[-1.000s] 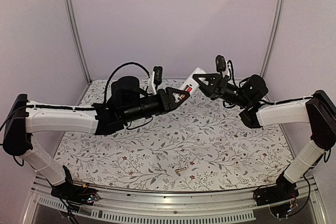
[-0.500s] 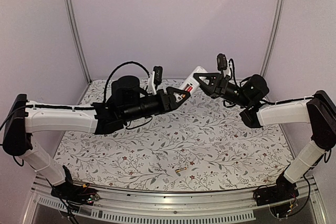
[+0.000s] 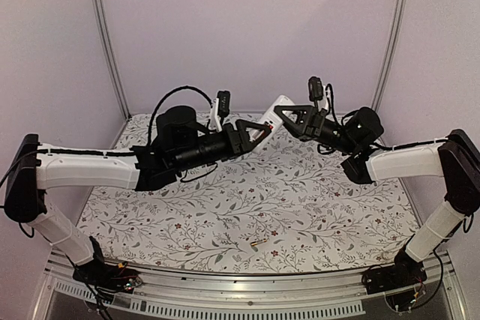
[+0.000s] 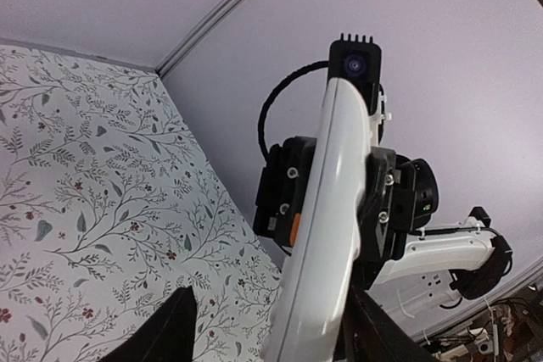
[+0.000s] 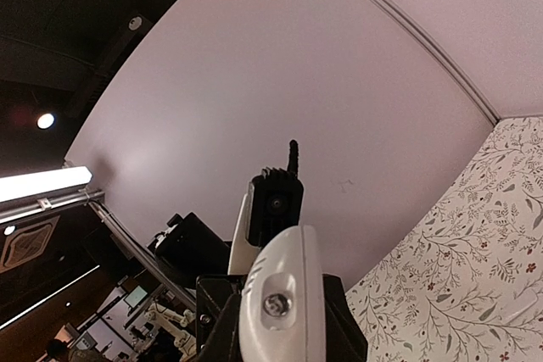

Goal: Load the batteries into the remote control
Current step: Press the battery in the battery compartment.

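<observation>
My left gripper stood unclenched, its fingers straddling the low end of the slim white plastic remote control, free, I judged, to work at its recess. The small dark, yellow-marked battery lay on the flowered tabletop at six o'clock from there, not yet loaded. My right gripper clamped the remote's upper end, tilted toward one o'clock, steadying it in mid-air.

Left tool, right tool, remote block centre; room beneath; battery near table front.
</observation>
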Controlling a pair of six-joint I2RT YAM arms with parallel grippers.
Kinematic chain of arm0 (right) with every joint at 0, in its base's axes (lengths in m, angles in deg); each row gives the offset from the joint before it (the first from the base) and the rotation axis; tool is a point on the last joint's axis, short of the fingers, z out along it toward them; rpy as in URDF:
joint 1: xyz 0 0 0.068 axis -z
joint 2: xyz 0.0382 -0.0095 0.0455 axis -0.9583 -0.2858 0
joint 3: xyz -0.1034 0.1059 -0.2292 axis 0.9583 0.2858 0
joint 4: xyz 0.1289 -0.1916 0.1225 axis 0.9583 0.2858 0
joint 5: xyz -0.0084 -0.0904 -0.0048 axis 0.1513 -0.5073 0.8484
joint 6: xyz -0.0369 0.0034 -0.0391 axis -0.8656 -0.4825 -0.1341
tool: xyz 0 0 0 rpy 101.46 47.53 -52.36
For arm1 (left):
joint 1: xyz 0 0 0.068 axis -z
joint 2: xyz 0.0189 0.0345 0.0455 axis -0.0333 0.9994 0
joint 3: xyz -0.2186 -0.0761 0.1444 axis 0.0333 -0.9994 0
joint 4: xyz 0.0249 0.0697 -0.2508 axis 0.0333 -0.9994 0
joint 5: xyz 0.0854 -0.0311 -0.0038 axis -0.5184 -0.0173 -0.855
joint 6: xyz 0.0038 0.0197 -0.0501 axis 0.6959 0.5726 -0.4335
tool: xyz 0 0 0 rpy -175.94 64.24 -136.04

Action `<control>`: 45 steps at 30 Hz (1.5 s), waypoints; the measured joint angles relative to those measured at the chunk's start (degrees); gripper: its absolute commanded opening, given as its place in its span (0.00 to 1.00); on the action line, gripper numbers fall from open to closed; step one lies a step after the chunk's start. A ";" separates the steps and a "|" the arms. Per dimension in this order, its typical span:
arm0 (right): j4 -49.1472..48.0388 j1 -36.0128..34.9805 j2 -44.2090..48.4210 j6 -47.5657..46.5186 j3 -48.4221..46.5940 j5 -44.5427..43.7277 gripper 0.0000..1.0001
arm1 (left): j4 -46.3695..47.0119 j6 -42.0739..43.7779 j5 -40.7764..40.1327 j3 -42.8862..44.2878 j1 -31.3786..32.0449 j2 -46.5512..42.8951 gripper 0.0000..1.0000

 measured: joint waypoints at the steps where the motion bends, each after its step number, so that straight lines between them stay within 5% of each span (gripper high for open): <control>1: -0.07 -0.09 0.00 0.00 0.00 0.02 0.00 | 0.44 -0.33 0.15 0.00 -0.15 0.00 0.57; 45: 3.54 0.04 0.00 -0.96 0.00 -0.07 0.00 | 0.87 -1.09 2.86 0.44 -1.49 1.46 0.36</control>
